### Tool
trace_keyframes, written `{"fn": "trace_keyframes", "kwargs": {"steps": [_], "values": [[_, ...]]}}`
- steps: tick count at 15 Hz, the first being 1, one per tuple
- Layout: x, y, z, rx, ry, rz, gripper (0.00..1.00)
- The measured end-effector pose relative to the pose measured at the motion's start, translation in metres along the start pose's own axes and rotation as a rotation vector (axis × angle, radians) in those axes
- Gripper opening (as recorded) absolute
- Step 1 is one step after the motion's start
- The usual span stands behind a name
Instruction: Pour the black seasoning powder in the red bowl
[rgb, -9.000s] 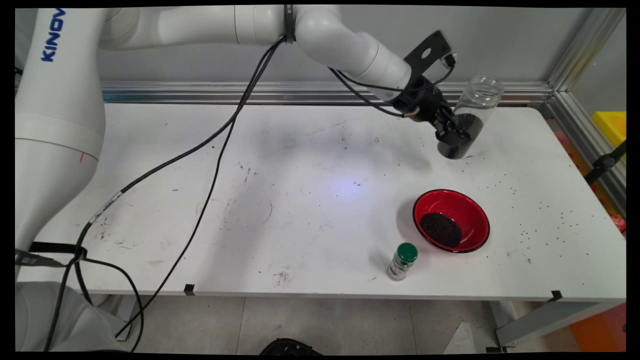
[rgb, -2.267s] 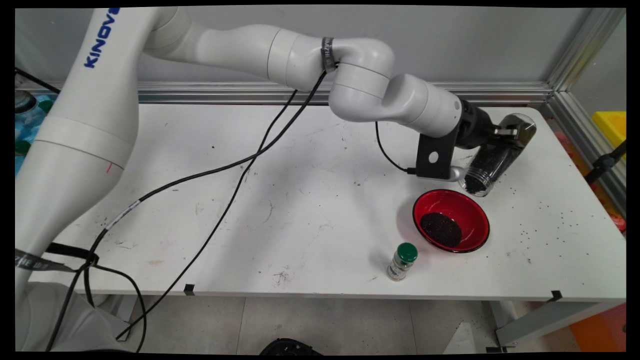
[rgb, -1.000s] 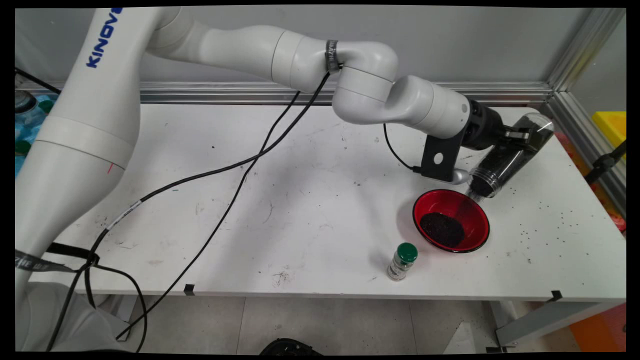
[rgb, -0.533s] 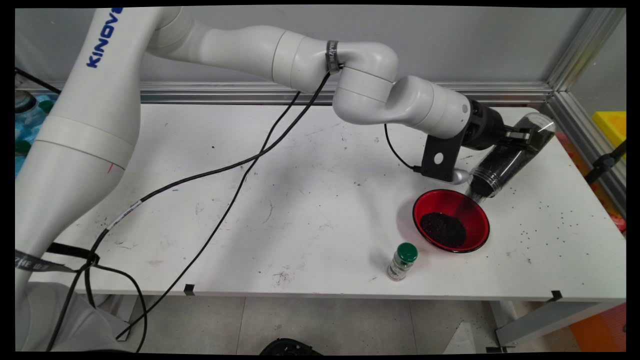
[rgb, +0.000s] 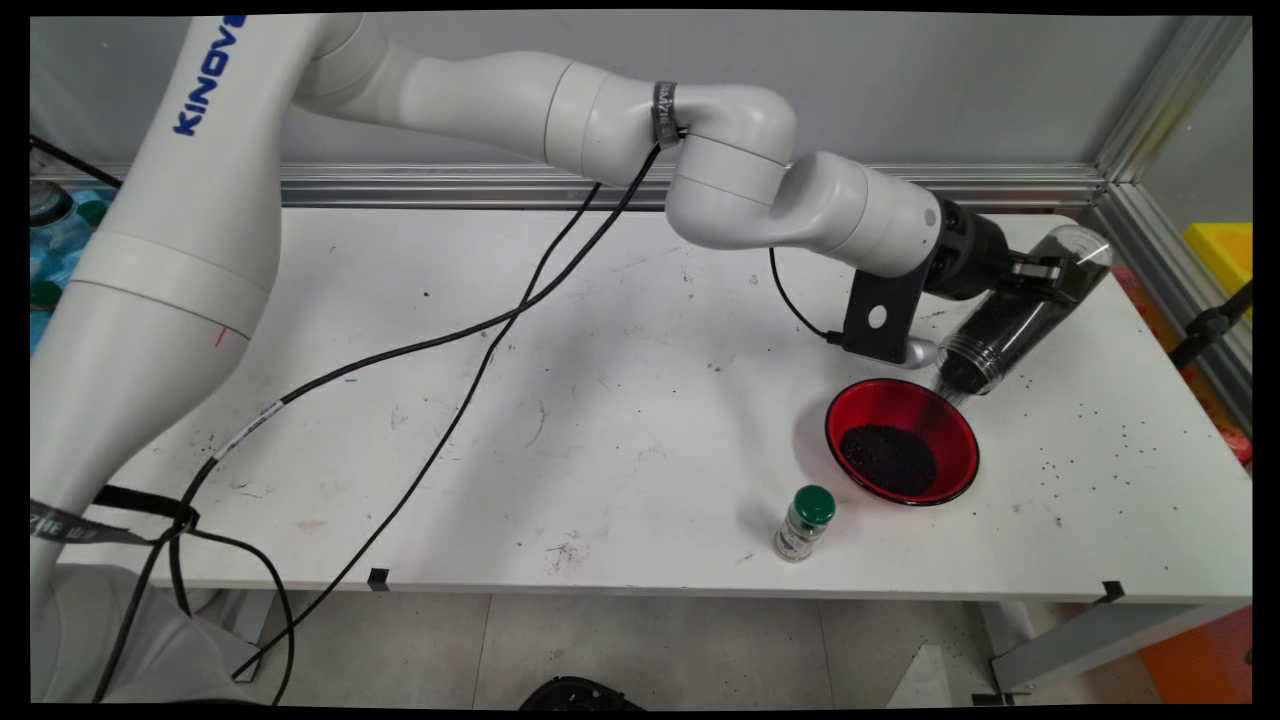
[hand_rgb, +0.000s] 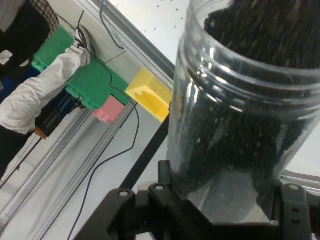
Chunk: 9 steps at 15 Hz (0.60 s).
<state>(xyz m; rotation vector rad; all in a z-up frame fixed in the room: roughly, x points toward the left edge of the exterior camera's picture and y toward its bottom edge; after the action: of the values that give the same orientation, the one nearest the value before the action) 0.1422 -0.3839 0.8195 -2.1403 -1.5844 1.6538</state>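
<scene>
over red bowl (rgb: 925, 418) — claw (rgb: 1040, 272) gripping tilted jar (rgb: 1010, 325)

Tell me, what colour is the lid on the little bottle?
Green. The small bottle's lid shows best in the main view.

jar (hand_rgb: 240, 115): mouth runs off the hand view's top and right edges; base hidden behind the gripper (hand_rgb: 220, 212) linkage
grains: blurred to a dark mass; falling stream in the main view too faint to trace
bottle (rgb: 805, 522): label too small to read
specks at table's (rgb: 600, 400) 3 o'clock: too small to identify
</scene>
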Motion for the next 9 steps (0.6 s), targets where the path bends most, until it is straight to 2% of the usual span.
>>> {"fn": "trace_keyframes", "kwargs": {"steps": [9], "values": [[-0.0001, 0.0001, -0.0017, 0.000, 0.000, -0.002, 0.00]]}}
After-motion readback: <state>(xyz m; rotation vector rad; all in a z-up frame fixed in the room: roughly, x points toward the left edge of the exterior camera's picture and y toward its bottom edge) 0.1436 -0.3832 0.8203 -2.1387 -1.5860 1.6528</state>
